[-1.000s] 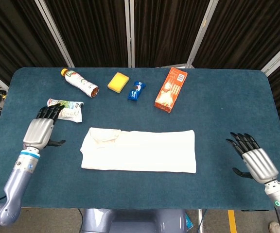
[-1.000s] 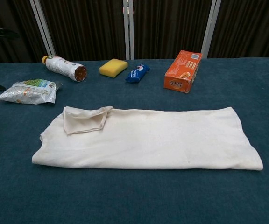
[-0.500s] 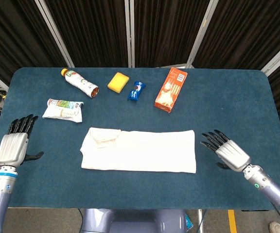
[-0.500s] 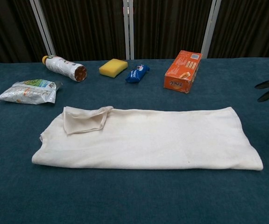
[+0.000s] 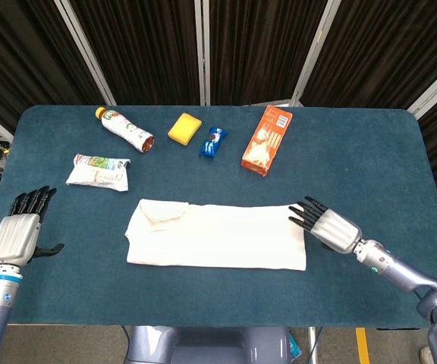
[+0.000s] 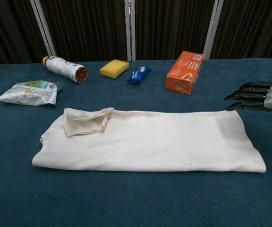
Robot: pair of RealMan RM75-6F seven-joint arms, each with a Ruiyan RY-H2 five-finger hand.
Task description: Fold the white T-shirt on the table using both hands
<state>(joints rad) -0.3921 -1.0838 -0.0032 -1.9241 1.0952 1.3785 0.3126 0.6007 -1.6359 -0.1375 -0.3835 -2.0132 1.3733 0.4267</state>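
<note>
Right hand [image 5: 326,224], fingers spread and empty, hovers at the white T-shirt [image 5: 217,235] edge; a shallow grab could catch only the top layer.

A dark blue cloth-covered table [image 5: 370,144] carries five items along its far half. A bottle [image 5: 124,129] with an orange cap lies on its side at far left. A yellow sponge [image 5: 184,128] lies beside it, followed by a small blue packet [image 5: 213,141]. An orange box [image 5: 267,140] lies flat further right, well apart from the packet. A crinkled snack bag [image 5: 99,171] lies nearer the front, below the bottle. Dark curtains [image 5: 256,45] with pale vertical frames hang behind the table.
</note>
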